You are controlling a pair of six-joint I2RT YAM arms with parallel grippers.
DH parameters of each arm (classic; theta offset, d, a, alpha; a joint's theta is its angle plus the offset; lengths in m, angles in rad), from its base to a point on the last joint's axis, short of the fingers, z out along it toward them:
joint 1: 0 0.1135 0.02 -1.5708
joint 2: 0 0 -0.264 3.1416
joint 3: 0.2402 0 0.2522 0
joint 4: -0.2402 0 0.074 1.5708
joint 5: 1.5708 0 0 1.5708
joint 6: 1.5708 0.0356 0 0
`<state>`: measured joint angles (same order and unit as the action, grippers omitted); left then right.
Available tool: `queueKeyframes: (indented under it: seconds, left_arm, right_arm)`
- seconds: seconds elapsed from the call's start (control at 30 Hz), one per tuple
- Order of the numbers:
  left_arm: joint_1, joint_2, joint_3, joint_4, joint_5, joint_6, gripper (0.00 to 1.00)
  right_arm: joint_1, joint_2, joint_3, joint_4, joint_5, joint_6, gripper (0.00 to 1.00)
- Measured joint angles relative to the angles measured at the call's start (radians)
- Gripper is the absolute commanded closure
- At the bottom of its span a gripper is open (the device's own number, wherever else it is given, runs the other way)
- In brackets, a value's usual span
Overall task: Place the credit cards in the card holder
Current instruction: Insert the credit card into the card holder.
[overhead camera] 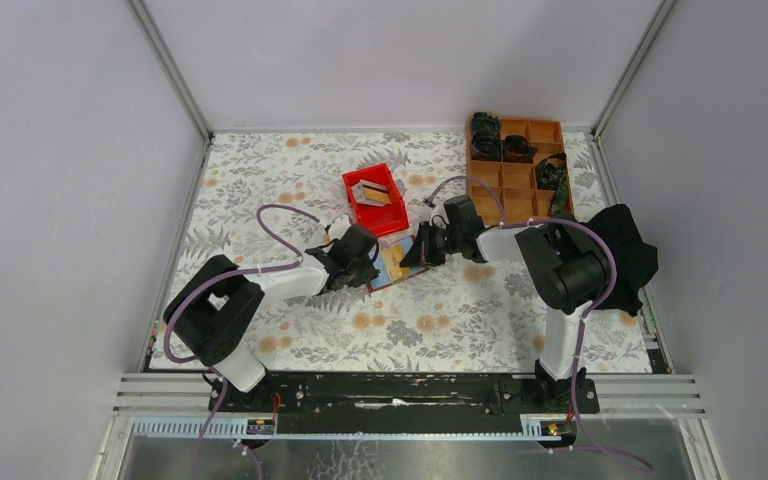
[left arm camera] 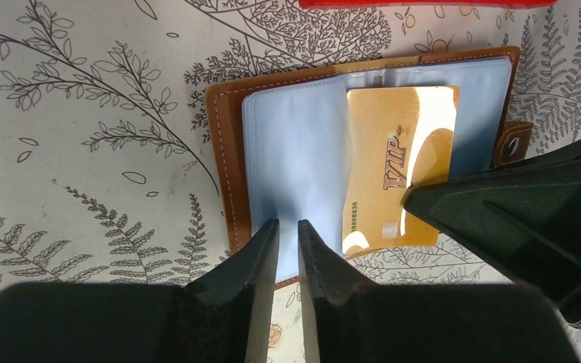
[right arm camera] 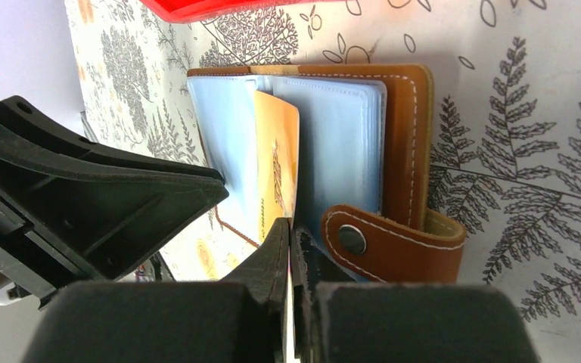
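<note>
Two tools work the open holder lying on the surface beside the red bin. My left tool is slightly open over a clear sleeve; my right tool grips the gold card, edge aimed inward.

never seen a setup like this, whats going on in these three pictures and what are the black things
The black things are two robot arms bolted at the table's near edge. One picture looks down from above; the other two come from cameras on each wrist, so the black prongs are that arm's own end effector. On the flowered table lie an open brown wallet, a red bin and an orange tray. The left end effector is slightly open at a clear pocket sheet. The right end effector is shut on a gold card at the wallet.
</note>
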<state>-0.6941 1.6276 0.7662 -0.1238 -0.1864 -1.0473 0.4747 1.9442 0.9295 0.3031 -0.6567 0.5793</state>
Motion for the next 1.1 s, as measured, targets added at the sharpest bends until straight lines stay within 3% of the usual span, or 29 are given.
queueKeyframes:
  seconds: [0.5,1.1]
  left_arm:
    - [-0.011,0.001,0.011,-0.019,-0.015,-0.010,0.76]
    - [-0.039,0.005,0.095,-0.221,-0.032,-0.026,0.74]
  right_arm:
    - [0.011,0.000,0.040,-0.063,0.009,-0.147,1.00]
    - [0.037,0.003,0.055,-0.087,0.008,-0.217,1.00]
